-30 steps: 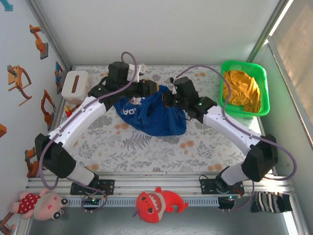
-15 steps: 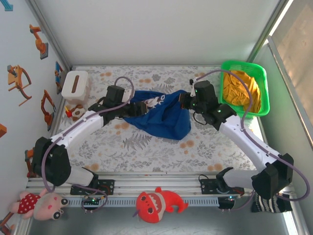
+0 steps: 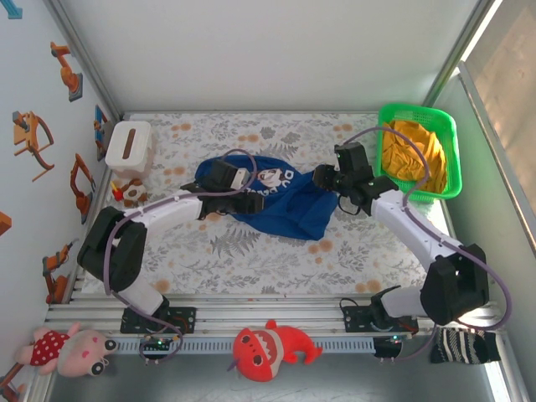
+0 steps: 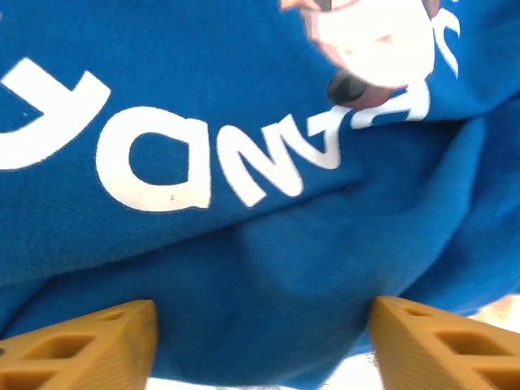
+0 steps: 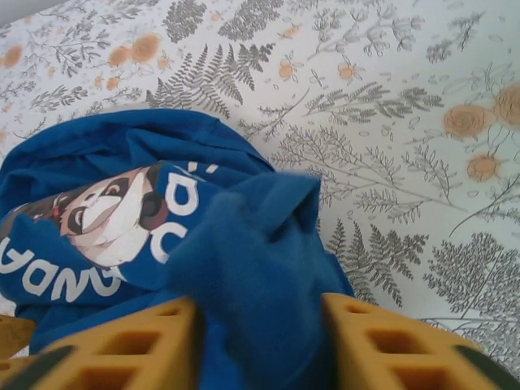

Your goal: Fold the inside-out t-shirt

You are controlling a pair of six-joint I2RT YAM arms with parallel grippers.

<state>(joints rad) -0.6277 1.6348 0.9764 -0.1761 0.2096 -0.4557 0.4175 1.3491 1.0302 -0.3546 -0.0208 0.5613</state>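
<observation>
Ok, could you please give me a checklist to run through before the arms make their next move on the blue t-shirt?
1. T-shirt lying flat: not ok, bunched mid-table.
2. Left gripper open at the cloth: ok.
3. Right gripper open: ok, with a fold between its fingers.
4. Green basket and orange garment apart from the t-shirt: ok.
5. Tissue box apart from the t-shirt: ok.

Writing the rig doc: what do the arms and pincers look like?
Left arm and right arm: white curved links, black joint housings, loose purple cables. Left pincer and right pincer: two orange-yellow fingers each, with lattice cut-outs.
</observation>
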